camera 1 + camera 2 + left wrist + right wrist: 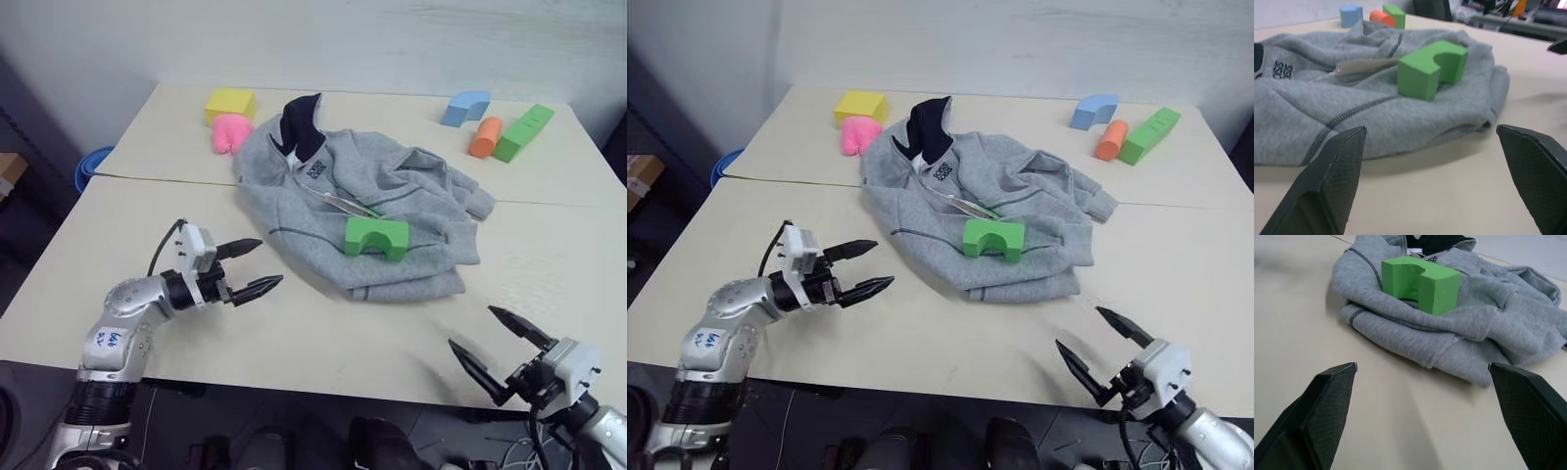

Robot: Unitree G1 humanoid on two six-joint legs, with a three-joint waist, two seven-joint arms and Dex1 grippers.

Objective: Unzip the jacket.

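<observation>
Jacket (362, 211) lies crumpled in the middle of the table (147, 255), collar end toward the far side, dark navy inner collar (302, 125) standing up. Small dark chest logo (315, 168) sits just below the collar. Hang tag (345, 205) lies flat across the front. Zip state: can't tell, the fabric is bunched.

Green arch block (377, 237) sits on top of the jacket, near its near hem, just beside the hang tag.

Left gripper (250, 268) hovers over bare table near the front-left edge, pointing roughly level toward the jacket. Jaws spread wide, nothing between them. It is near the jacket's left near hem but apart from it, no contact. In the left wrist view the jacket fills the space beyond the fingertips (1344, 156), with the green block almost dead ahead.

Right gripper (500, 343) is at the front-right edge of the table, jaws also wide apart and holding nothing. It points toward the jacket's near-right hem and is clearly apart from it, with bare table in between.

Other stuff on the far side, well apart from both grippers: yellow block (229, 103) and pink block (231, 133) touching or just beside the jacket's left shoulder; blue block (465, 108), orange cylinder (485, 137) and long green block (523, 132) at the far right.
</observation>
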